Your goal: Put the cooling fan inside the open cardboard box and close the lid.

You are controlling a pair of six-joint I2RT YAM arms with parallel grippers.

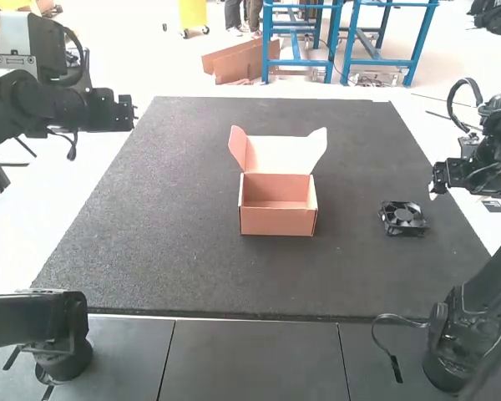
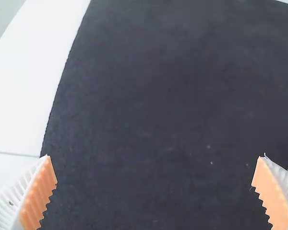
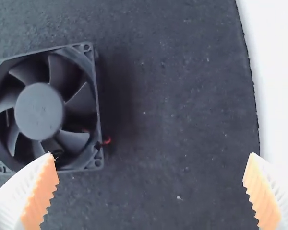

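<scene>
Right hand (image 3: 149, 191), fingers spread wide, hangs above the mat (image 3: 182, 96). The fan (image 3: 43, 108) lies flat below one fingertip, not between the fingers. The open box (image 1: 277, 203) stands at the mat's middle, well apart. Left hand (image 2: 153, 191), also spread, hangs over the mat's left part.

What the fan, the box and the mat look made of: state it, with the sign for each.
Cooling fan: likely moulded plastic, matte black; one-piece blades and frame, dull sheen.
Cardboard box: thin brown cardboard, uncoated; creased flaps, flat tan faces.
Mat: perhaps foam or rubber; dark, grainy, speckled surface.
</scene>
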